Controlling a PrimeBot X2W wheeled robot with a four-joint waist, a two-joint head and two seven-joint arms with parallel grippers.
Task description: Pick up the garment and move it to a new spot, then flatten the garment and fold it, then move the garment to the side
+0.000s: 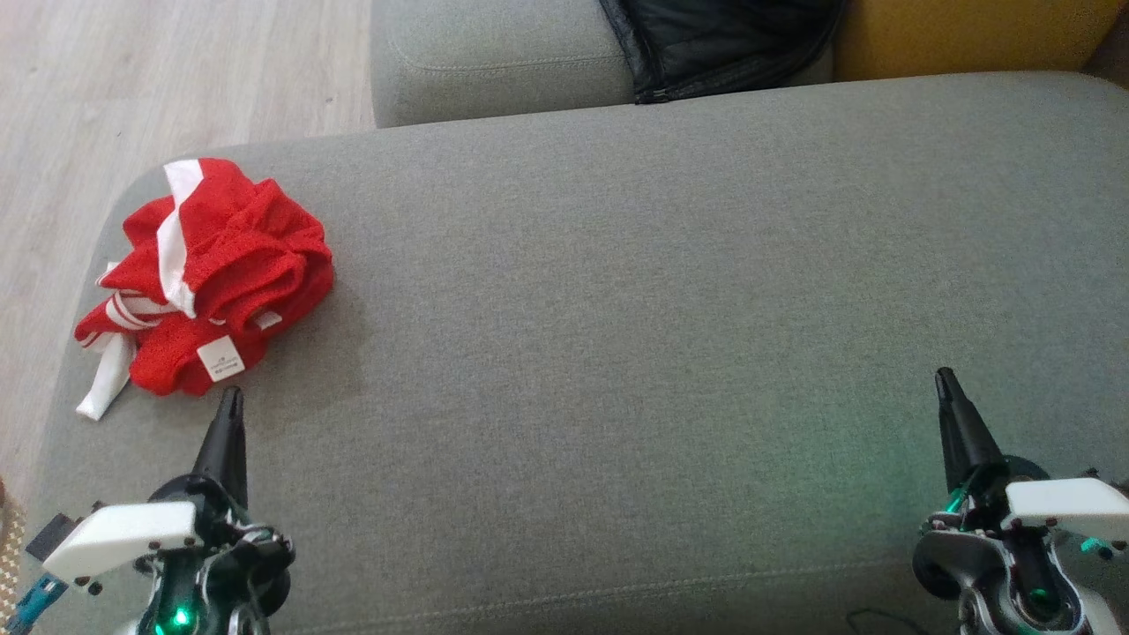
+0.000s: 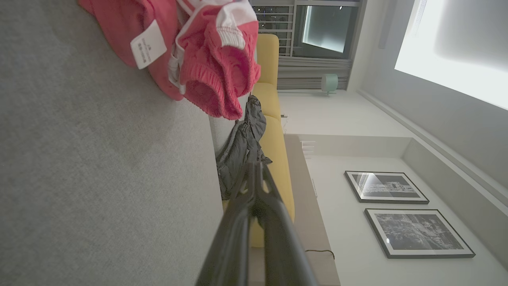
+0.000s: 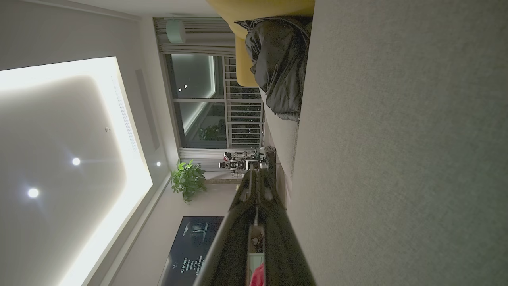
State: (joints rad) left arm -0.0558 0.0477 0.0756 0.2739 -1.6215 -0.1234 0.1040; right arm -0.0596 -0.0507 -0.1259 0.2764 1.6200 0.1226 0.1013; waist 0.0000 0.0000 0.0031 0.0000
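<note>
I am hovering my left gripper [image 1: 231, 399] and right gripper [image 1: 945, 381] over the near part of the seat [image 1: 635, 291], both pairs of jaws pressed together and pinching nothing. The garment [image 1: 207, 278] is lying bunched at the seat's left end, just beyond my left tip and apart from it, its label [image 1: 220, 359] facing me. I am judging it light, soft and floppy, a red knit with white bands that will likely sag and unroll once lifted. A raised fold on top of the heap is looking like the best hold, rather than the thin white strip trailing at the near left. The seat's left rim is rounding off toward the floor [image 1: 106, 88] right beside the heap, so I am favouring a carry rightward, where the seat is lying bare and wide. Far off, a jacket [image 1: 723, 44] is hanging over the back, well apart.
</note>
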